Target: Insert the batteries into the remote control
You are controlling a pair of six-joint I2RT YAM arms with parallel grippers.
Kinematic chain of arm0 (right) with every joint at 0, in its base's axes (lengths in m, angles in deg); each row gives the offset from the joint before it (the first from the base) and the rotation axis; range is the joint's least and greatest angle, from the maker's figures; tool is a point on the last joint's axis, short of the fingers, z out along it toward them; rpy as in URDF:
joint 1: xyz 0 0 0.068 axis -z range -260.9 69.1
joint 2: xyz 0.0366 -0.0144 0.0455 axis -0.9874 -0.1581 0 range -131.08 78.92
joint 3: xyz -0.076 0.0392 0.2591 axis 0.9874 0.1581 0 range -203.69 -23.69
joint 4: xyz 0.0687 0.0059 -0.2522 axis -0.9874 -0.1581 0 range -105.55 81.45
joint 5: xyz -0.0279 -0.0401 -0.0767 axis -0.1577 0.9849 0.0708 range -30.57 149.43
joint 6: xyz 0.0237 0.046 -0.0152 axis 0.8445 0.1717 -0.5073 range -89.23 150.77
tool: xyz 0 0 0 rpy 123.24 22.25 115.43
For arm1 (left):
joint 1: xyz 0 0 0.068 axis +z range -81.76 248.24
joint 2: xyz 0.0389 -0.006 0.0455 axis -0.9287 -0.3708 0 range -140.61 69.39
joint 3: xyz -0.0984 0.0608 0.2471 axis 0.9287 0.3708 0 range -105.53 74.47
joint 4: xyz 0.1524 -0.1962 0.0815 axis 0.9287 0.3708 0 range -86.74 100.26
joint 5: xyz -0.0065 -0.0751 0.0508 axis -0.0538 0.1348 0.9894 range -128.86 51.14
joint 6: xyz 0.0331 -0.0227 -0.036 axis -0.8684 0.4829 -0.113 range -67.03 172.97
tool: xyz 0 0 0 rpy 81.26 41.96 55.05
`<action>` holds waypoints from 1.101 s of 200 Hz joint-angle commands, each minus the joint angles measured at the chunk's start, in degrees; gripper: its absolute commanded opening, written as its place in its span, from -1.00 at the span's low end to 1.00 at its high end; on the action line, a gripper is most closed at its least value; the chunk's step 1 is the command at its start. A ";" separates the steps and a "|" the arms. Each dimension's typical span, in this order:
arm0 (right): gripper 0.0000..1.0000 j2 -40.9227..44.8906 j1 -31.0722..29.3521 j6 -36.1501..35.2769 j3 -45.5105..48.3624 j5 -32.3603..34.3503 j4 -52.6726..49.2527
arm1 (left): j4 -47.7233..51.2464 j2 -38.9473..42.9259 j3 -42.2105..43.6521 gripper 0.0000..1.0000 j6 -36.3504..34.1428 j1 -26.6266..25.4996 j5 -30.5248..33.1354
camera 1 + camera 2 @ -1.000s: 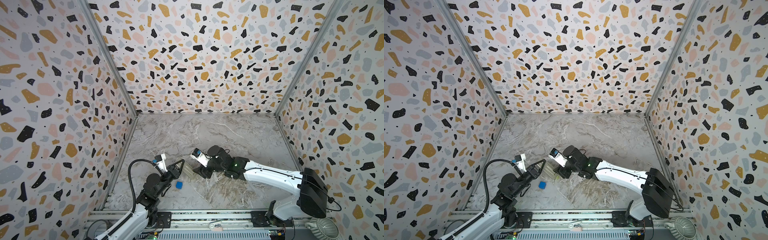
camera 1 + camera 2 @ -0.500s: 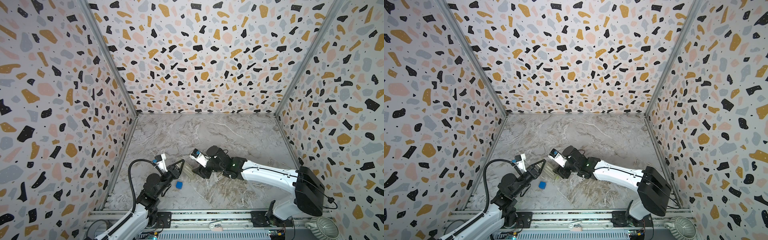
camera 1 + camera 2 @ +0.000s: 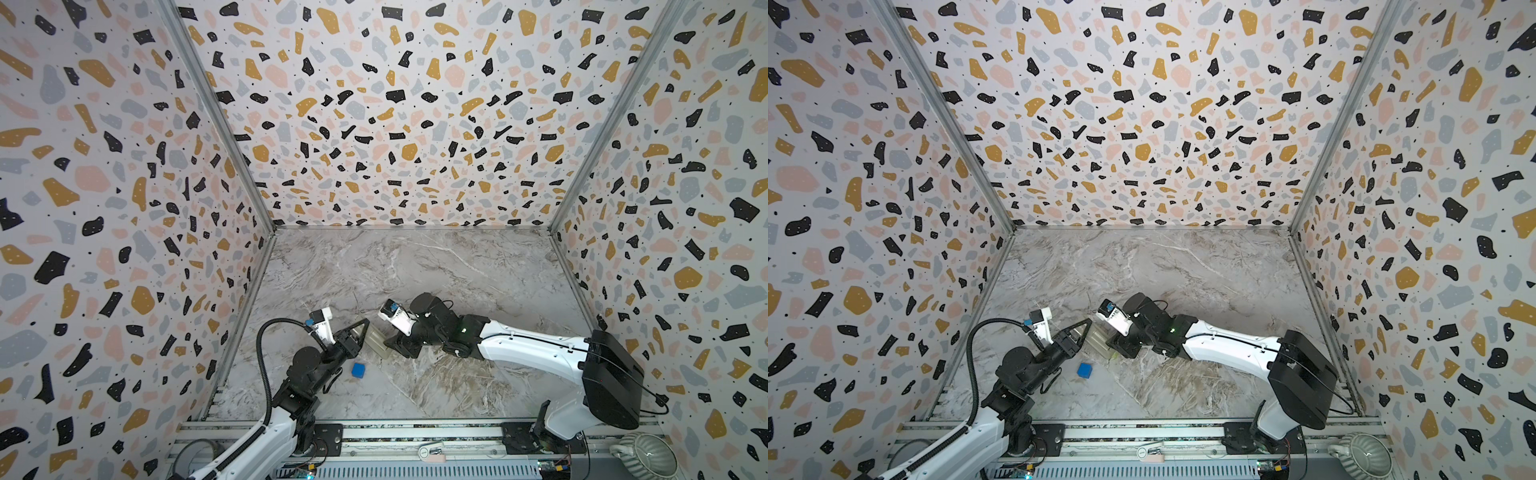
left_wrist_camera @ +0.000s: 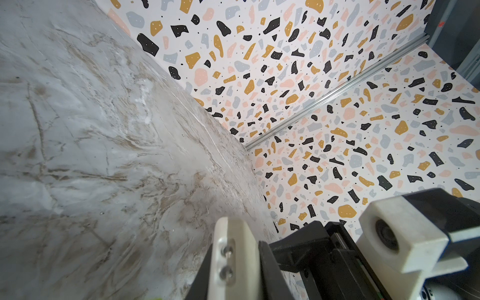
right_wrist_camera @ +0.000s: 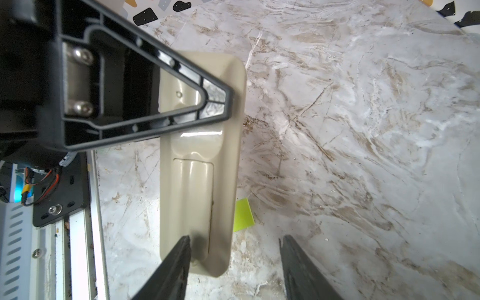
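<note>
The slim cream-white plastic remote control (image 5: 197, 181) is held back-up by the left pincer above the grey marble-patterned tabletop (image 3: 415, 270), near the front-left part of it in both top views (image 3: 376, 340) (image 3: 1098, 343), between the two arms. The right wrist view shows a rectangular cover panel (image 5: 193, 197) sitting flush in its back. The left pincer (image 3: 362, 326) has its black triangular fingers closed on the remote's far end. The right pincer (image 5: 235, 237) is well above the tabletop at the opposite end with its fingers spread: one dark finger (image 5: 179, 257) overlaps the remote's end, the other (image 5: 293, 259) stands over bare tabletop, and neither pinches anything. A flat yellow-green piece (image 5: 242, 214) shows just beside the remote's long edge, between those fingers. A small blue cube (image 3: 358, 370) sits on the tabletop near the left arm, apart from the remote.
</note>
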 commanded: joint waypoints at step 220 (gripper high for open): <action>0.14 -3.48 0.21 -1.12 -0.12 2.13 1.18 | -8.54 0.56 3.59 -1.00 1.93 -0.26 -2.99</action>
